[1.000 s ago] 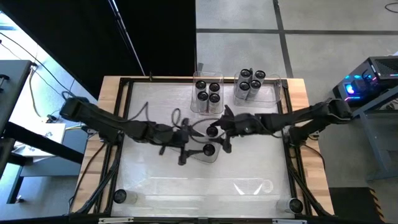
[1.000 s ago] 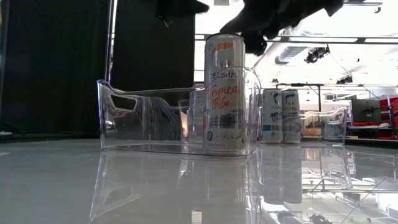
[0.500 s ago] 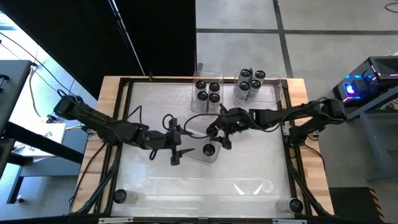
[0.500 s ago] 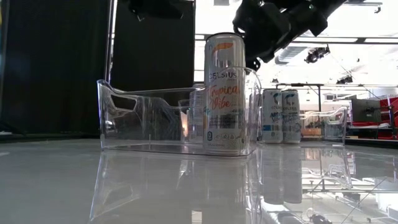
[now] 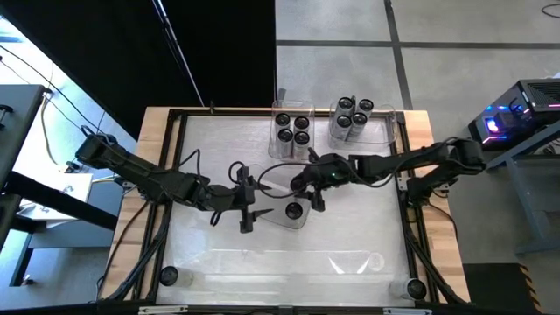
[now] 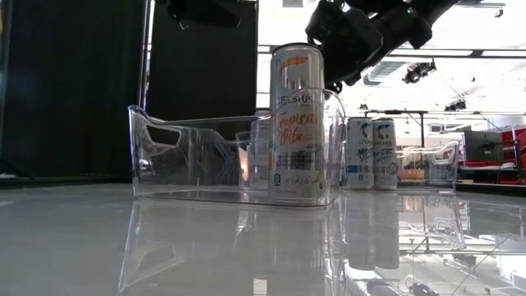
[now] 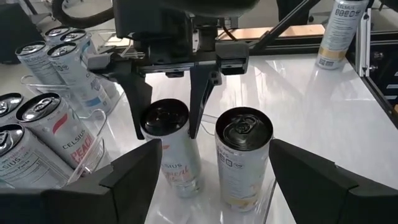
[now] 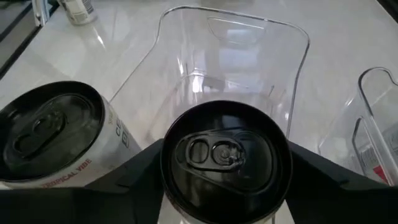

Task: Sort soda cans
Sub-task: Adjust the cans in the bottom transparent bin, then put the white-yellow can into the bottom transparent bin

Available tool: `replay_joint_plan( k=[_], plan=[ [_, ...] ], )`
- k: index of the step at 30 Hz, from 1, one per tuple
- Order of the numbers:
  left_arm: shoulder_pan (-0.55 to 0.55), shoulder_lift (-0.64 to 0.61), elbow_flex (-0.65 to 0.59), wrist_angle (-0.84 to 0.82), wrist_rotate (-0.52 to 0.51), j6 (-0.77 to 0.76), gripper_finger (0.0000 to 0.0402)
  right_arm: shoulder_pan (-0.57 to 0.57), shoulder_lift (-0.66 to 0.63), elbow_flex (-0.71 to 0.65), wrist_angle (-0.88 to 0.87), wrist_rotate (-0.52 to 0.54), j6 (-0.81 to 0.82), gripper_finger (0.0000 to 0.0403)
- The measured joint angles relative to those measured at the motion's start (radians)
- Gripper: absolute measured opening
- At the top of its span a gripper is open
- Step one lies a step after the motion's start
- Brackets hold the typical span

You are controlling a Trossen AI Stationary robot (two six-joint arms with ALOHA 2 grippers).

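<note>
My right gripper is shut on a soda can in the near clear tray, at the table's middle. The held can also shows in the right wrist view. A second can stands upright on its base inside that tray; it shows beside the held one in the left wrist view. My left gripper is open and empty, left of the tray, pointing at both cans. In the low view the held can is hidden behind the tray's other can. My right gripper pinches the can's upper side wall, just under the rim, between its two fingers, one on each side. The fingers come from above, slanting in from the table's right. Whether the can's base touches the tray I cannot tell.
Two clear trays at the far edge each hold several upright cans: one at the left, one at the right. Single cans stand at the near left corner and near right corner. A bare white surface lies between them.
My left gripper has drawn back from the other can in the tray toward the table's left, open. My right gripper has moved down a little with its can. The other can in the tray has stayed in place.
</note>
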Motion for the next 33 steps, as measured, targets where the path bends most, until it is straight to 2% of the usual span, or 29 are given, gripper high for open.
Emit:
replay_joint_plan(
  k=[8,16,24,33],
  plan=[
    [0.000,0.000,0.000,-0.012,-0.002,-0.001,0.0289,0.007,-0.064,0.000,-0.097,0.016,0.079,0.0243],
    [0.000,0.000,0.000,-0.019,-0.003,-0.003,0.0289,0.042,-0.067,0.000,-0.145,0.047,0.078,0.0244],
    [-0.010,0.000,0.000,-0.024,-0.012,-0.009,0.0289,0.037,-0.080,0.000,-0.164,0.019,0.089,0.0343],
    [-0.026,-0.002,0.001,-0.022,-0.076,-0.008,0.0289,0.031,-0.209,0.000,-0.144,0.089,0.023,0.0353]
  ],
)
